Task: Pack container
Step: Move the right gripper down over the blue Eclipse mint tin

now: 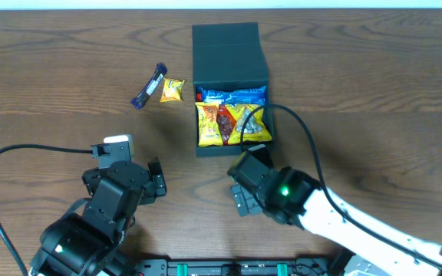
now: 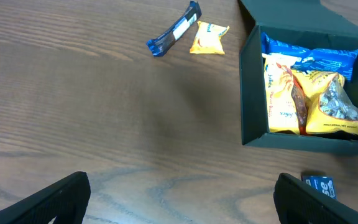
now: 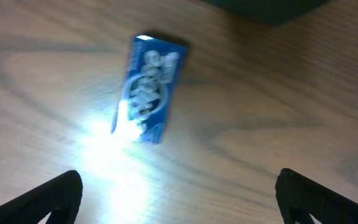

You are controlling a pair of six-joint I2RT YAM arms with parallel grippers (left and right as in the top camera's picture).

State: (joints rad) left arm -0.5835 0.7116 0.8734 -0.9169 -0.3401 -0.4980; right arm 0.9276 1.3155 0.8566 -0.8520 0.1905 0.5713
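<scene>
On woodgrain table (image 1: pixel 52 77), matte square container (image 1: pixel 229 52).

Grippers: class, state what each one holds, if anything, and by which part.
Nothing is held. The left gripper is open over bare wood; the right gripper is open, a blue packet lying free before it.

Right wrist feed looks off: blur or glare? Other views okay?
Right wrist: blurred throughout, with bright glare on the table washing out the lower end of the blue packet. Left wrist: sharp, the container and its snack packets crisp. Overhead: evenly lit, clear.
</scene>
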